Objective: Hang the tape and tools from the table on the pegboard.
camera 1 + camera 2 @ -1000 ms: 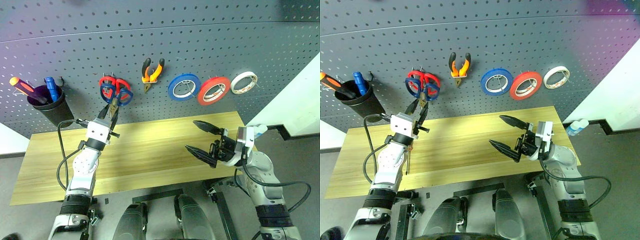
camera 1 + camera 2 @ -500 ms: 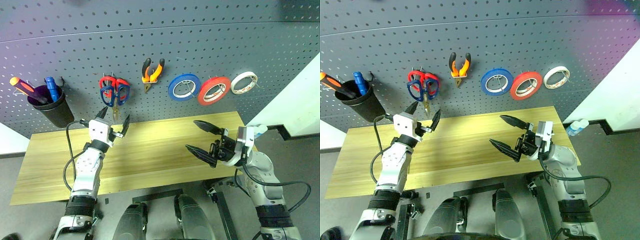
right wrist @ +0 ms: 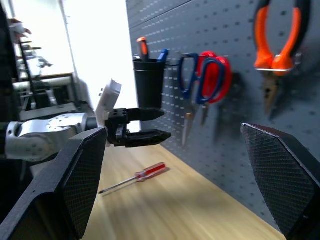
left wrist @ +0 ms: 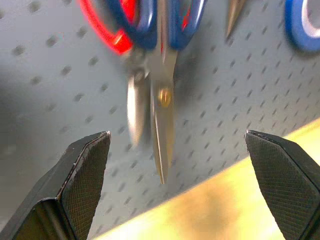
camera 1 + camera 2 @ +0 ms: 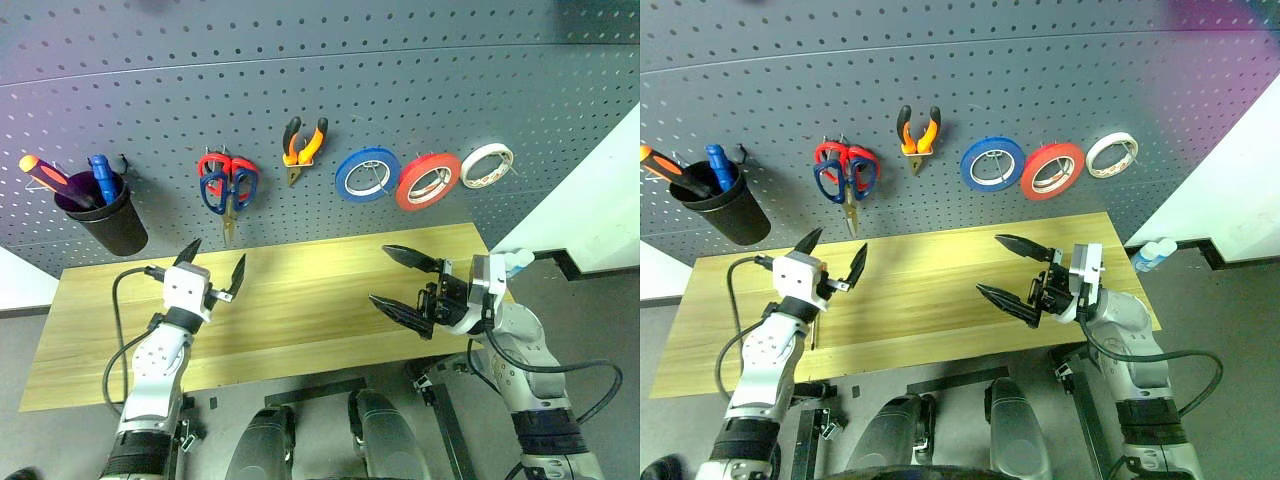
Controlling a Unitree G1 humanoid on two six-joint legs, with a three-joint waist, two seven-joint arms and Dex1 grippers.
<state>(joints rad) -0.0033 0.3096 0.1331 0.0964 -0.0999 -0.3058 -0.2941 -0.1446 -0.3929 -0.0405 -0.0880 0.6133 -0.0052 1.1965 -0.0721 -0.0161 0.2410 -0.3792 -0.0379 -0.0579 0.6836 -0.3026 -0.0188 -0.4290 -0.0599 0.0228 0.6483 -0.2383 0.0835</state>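
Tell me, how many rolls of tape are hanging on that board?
3, side by side on the pegboard, to the right of the pliers: a blue roll, then a red roll, then a whitish roll farthest right. None looks hidden.

Silver arms, seemingly textured black grippers.
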